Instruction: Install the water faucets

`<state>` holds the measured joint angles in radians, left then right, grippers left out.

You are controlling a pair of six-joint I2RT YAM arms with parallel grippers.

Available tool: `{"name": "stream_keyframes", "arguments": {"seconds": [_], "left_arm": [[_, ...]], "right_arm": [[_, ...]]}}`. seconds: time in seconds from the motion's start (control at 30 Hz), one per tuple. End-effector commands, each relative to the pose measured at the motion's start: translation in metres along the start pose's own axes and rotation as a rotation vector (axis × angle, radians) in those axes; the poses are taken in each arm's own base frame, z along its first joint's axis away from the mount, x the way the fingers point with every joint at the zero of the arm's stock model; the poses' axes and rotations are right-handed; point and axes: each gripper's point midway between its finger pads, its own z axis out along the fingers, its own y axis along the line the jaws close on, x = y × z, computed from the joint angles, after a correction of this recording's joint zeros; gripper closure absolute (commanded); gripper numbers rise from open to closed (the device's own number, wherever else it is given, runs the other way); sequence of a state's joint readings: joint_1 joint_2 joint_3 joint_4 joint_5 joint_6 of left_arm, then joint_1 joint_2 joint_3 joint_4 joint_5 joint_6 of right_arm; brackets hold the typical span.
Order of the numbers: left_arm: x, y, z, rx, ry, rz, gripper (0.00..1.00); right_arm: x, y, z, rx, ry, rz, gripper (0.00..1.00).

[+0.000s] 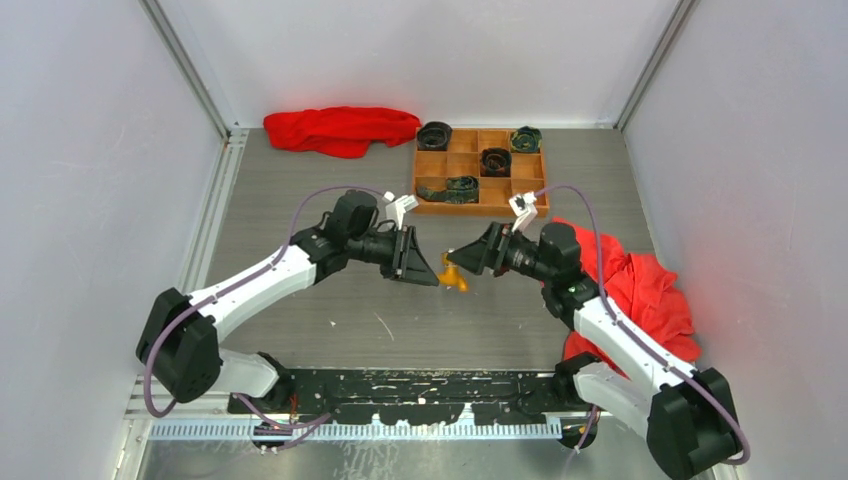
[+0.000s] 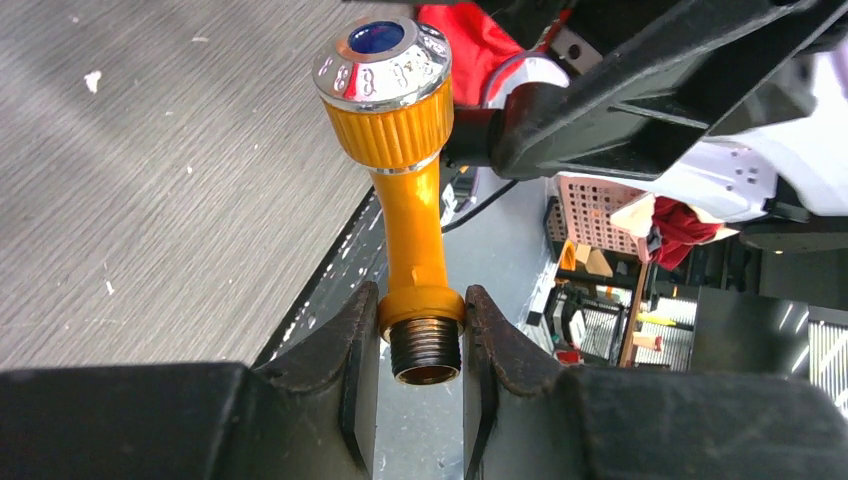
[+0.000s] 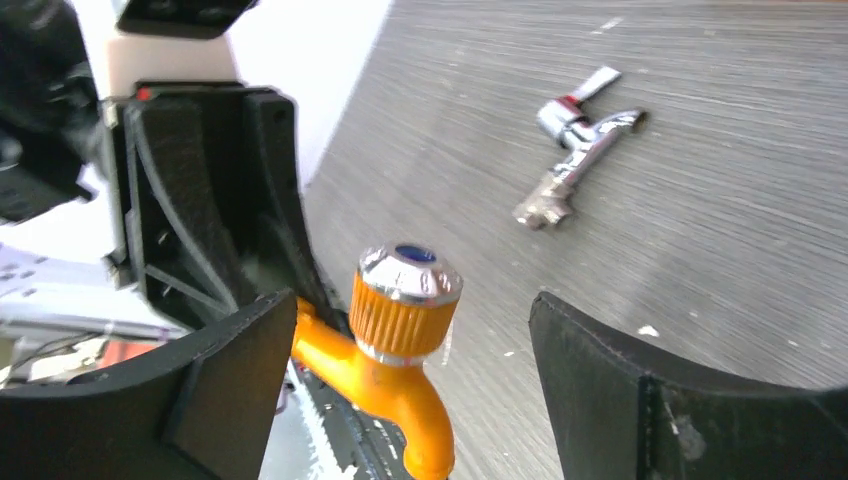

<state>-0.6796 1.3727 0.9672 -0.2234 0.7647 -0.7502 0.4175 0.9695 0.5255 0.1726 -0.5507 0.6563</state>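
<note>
- Grey wood-grain table (image 1: 330, 330) is enclosed by white walls, and both arms meet above its middle.
- Left gripper (image 2: 420, 345) is clamped on the orange-yellow faucet (image 2: 410, 220) at the collar just above its dark threads, with the chrome-capped knob pointed away from the wrist.
- Right gripper (image 3: 412, 320) is spread wide, one finger to each side of that knob; a clear gap is seen on the far side and no contact with the knob can be made out.
- A hand-over or a two-handed regrasp is judged to be the step in hand.
- For a sound transfer, the right jaws should be centred on the ribbed orange ring and closed squarely before the left clamp is eased; the threads are best left bare for mating.
- Slip on the smooth chrome cap is a risk to be avoided.
- Silver faucet (image 3: 572, 160) lies flat on the table, well apart from both grippers.
- Farther back, a wooden tray (image 1: 470, 210) holding dark rolls and a red cloth (image 1: 340, 128) are seen.
</note>
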Motion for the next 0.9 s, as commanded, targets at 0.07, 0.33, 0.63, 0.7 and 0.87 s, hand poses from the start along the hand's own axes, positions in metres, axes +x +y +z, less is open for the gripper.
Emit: {"name": "stream_keyframes", "arguments": {"seconds": [0.07, 0.33, 0.63, 0.7, 0.87], "left_arm": [[-0.018, -0.043, -0.016, 0.195, -0.083, 0.116, 1.0], [-0.022, -0.052, -0.022, 0.245, -0.122, 0.14, 1.0], [-0.022, -0.056, -0.024, 0.299, -0.131, 0.134, 1.0], [-0.021, -0.058, -0.024, 0.309, -0.121, 0.136, 1.0], [-0.021, -0.058, -0.024, 0.307, -0.123, 0.138, 1.0]], "right_arm": [[-0.001, 0.074, -0.032, -0.452, -0.029, 0.021, 0.04], [0.008, 0.079, -0.039, -0.541, -0.023, 0.138, 0.14], [0.009, 0.089, -0.048, -0.696, -0.013, 0.276, 0.4], [0.01, 0.089, -0.047, -0.694, -0.01, 0.277, 0.42], [0.01, 0.093, -0.048, -0.707, 0.015, 0.272, 0.45]]}}
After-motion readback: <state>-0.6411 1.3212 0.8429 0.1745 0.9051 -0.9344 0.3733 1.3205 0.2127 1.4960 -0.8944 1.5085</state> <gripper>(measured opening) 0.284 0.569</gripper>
